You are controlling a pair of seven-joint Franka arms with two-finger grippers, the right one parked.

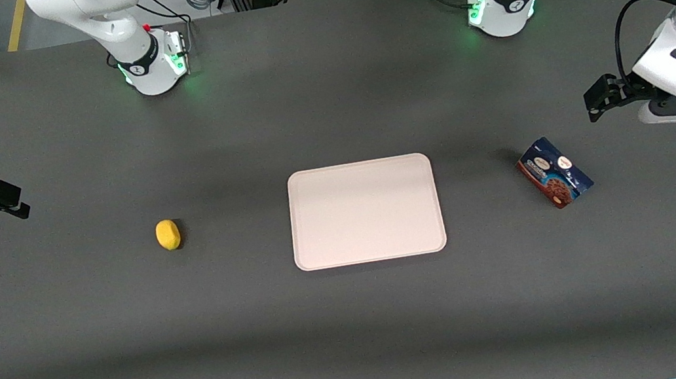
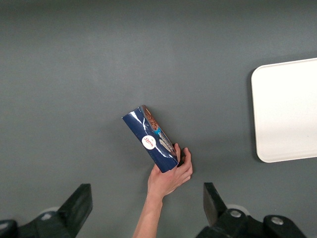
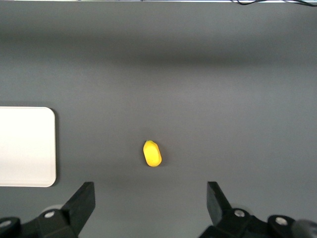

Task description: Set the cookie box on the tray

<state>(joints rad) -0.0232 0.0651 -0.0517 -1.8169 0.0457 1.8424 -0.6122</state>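
Cookie box not yet picked up; the whole task remains.

The small dark blue cookie box (image 1: 555, 171) stands on the grey table (image 1: 358, 332) toward the working arm's end, a human hand (image 2: 170, 174) touching it in the left wrist view. The black two-finger gripper (image 2: 146, 208) hovers above it, spread wide and holding nothing. The pale pinkish-white rectangular tray (image 1: 365, 211) sits bare, well apart.

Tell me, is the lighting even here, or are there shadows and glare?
Front view: uneven, dark bands cross the table, green lights glow at the arm bases, and the cookie box casts a soft shadow; the open claw hangs just farther from the camera. Left wrist view: the tray looks washed-out white.
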